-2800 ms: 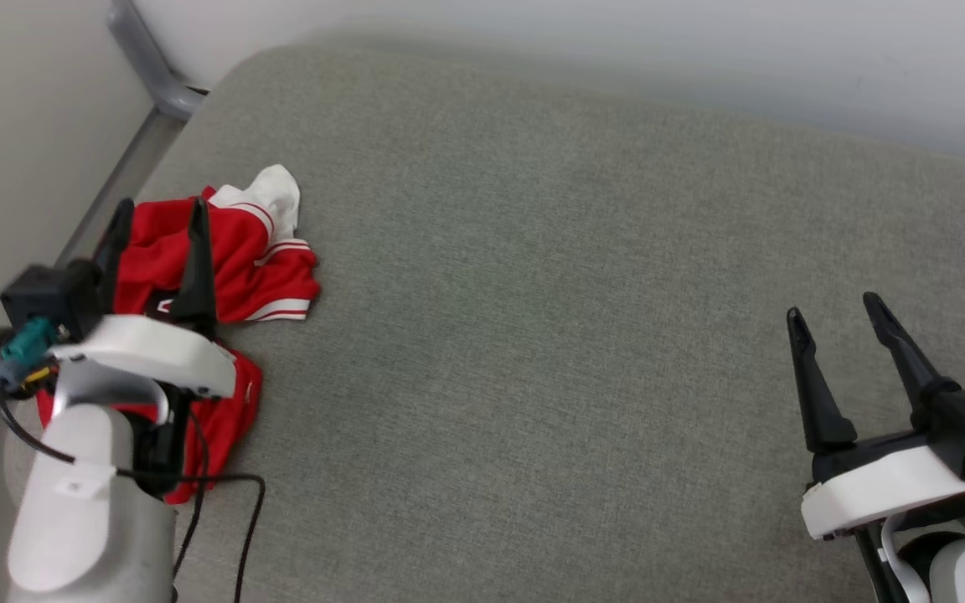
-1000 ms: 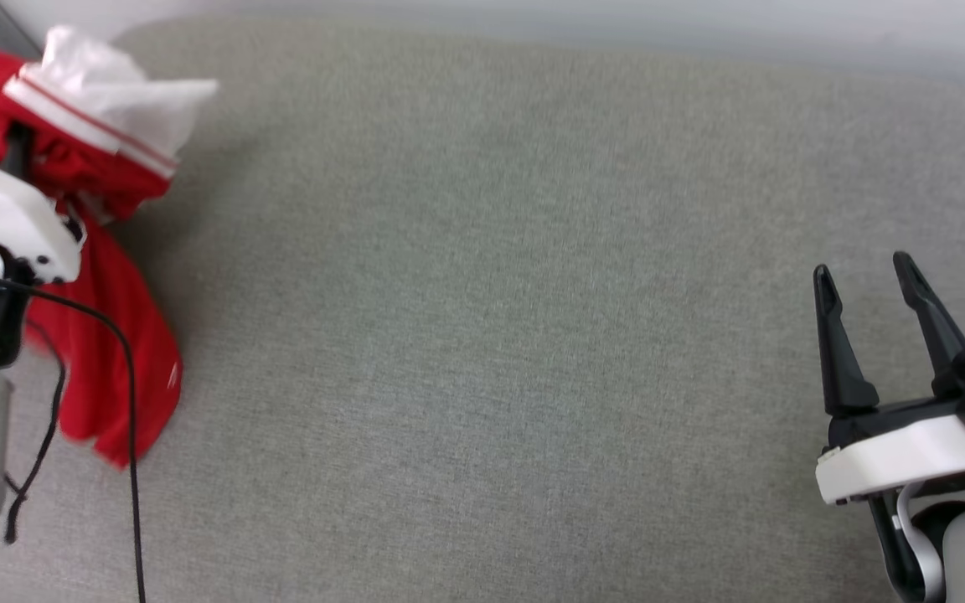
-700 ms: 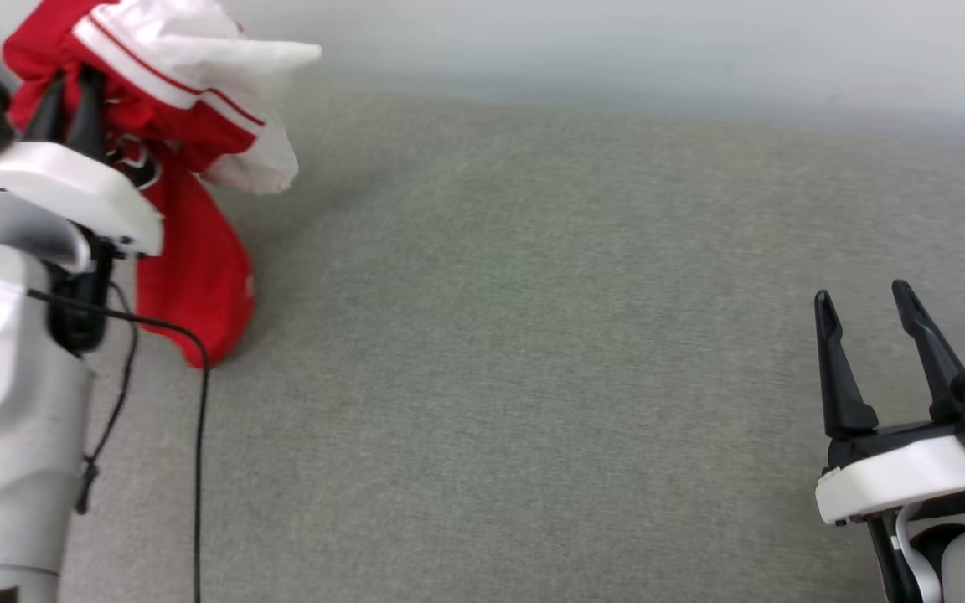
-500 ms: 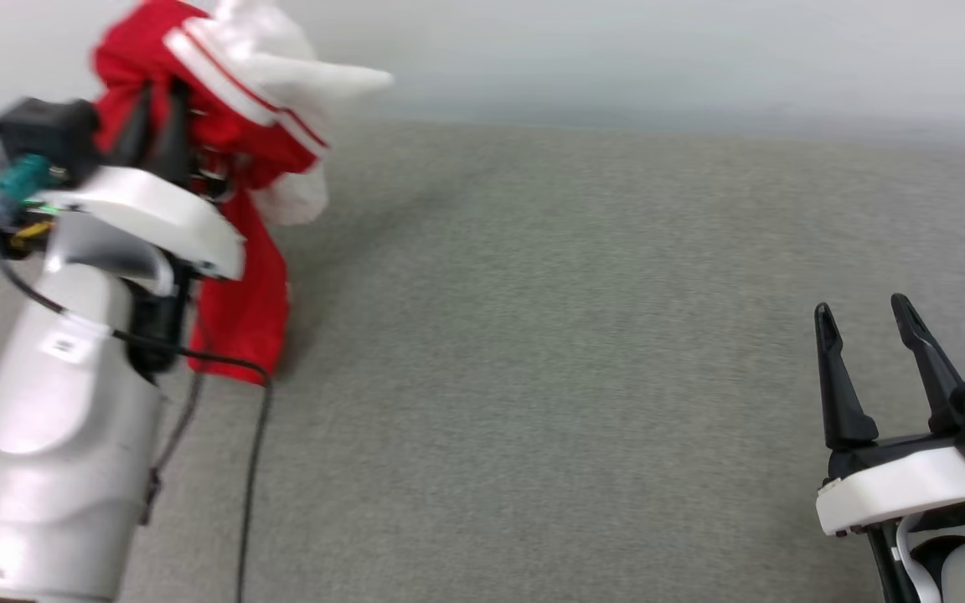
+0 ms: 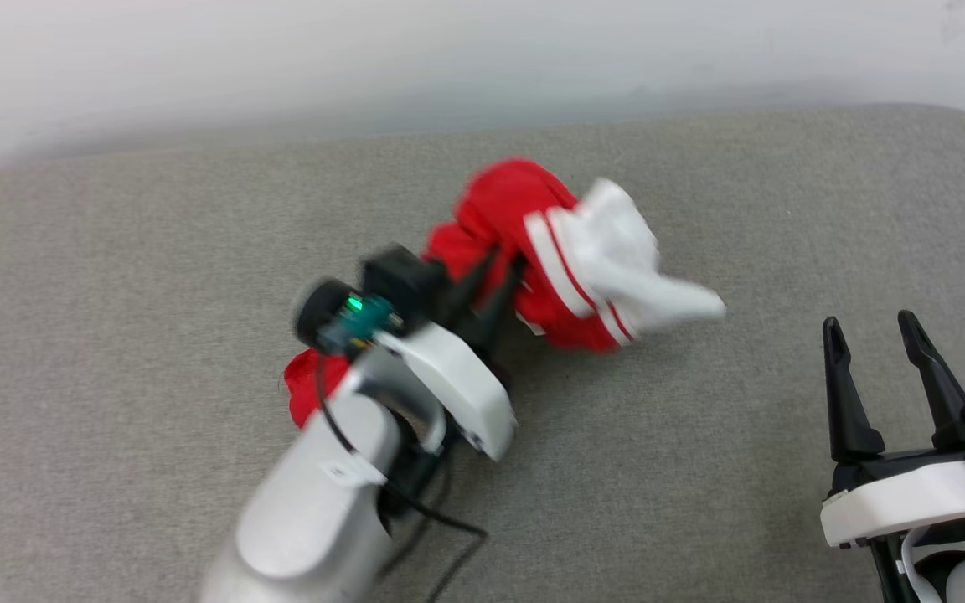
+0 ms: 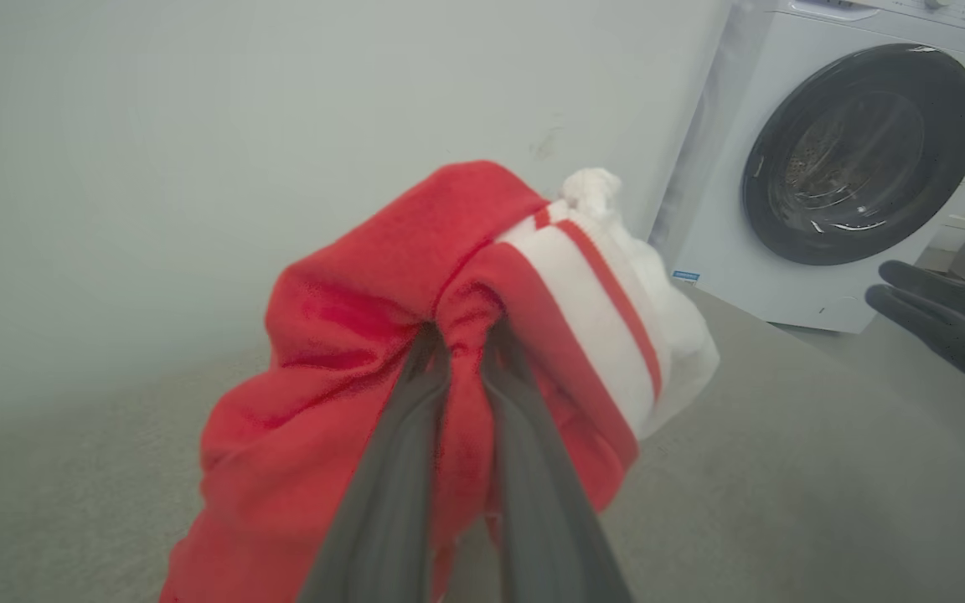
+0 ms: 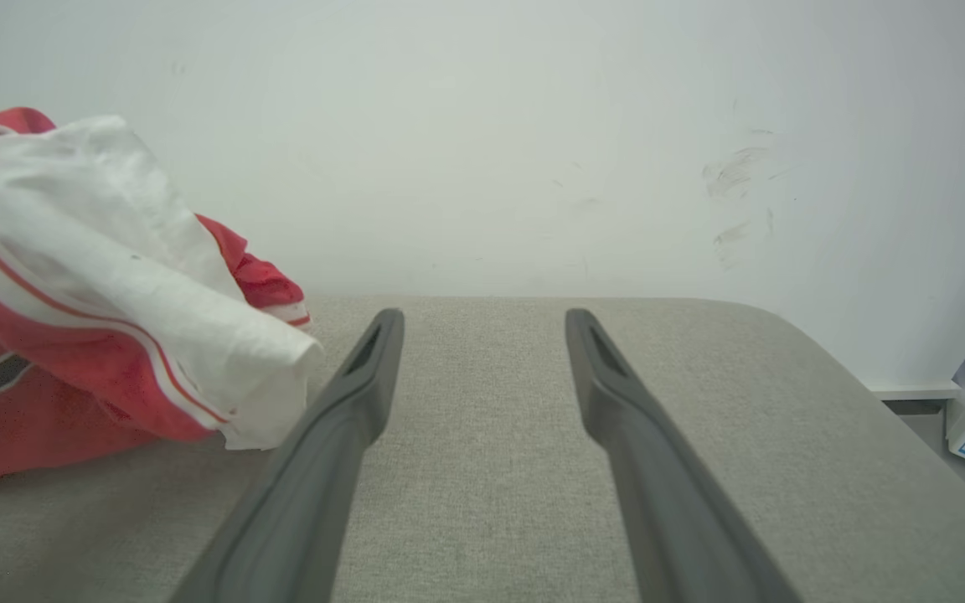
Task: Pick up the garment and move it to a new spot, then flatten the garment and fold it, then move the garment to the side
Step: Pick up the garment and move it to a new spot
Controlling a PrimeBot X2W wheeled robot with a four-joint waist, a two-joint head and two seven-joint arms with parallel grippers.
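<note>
Now, the left claw (image 5: 499, 275) is pinched nearly closed on a fold of the jersey (image 5: 506, 201), which is bunched up near the middle of the cushion (image 5: 114, 335), its white sleeve (image 5: 633, 268) flung toward 3 o'clock. The right claw (image 5: 868, 325) gapes wide and empty at 4 o'clock. Best play, I'd say: lower gently, let the loose red cloth land first, then let go.

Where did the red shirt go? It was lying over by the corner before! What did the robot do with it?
The left pincer closed on the red jersey, lifted it off the left corner of the grey cushion and carried it rightward to the middle, nearer the right pincer. The jersey is now bunched up in that grip. The right pincer stayed open and empty at its side.
</note>
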